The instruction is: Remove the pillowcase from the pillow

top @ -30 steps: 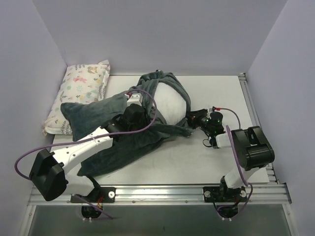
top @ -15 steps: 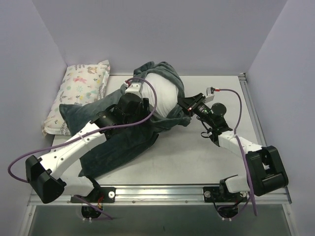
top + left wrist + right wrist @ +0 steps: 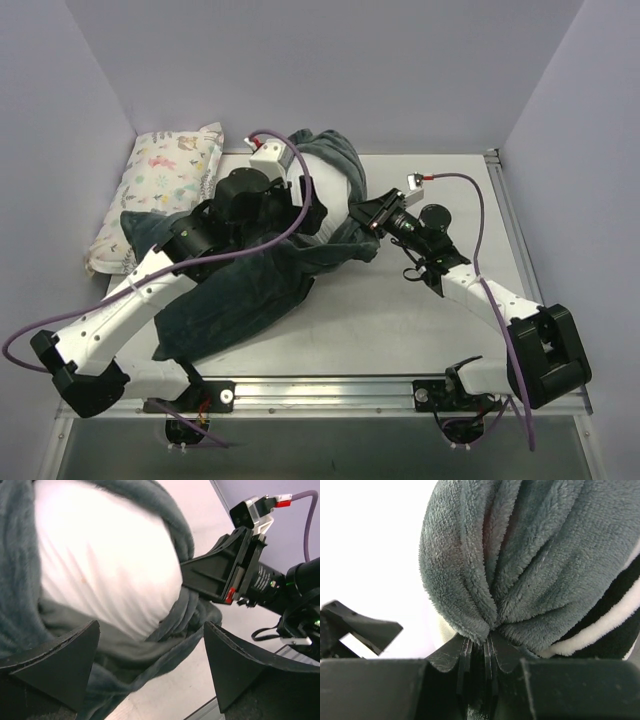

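- My right pincer point(image 3: 479, 642) is clamped on a gathered bunch of the pillowcase point(image 3: 520, 555), which fans out just above it.
- My left pincer point(image 3: 150, 645) is spread wide, gripping nothing; the pillow point(image 3: 100, 560) bulges ahead of it, the pillowcase wrapped round its edges.
- Whether the left fingers point(image 3: 60, 660) brush the pillowcase below, I can't quite tell.

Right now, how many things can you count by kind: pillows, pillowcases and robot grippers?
Pillows: 2 (plain white stuffed pillow, small pastel-print pillow)
Pillowcases: 1 (dark grey-green plush pillowcase)
Grippers: 2 (left gripper, right gripper)
Total: 5
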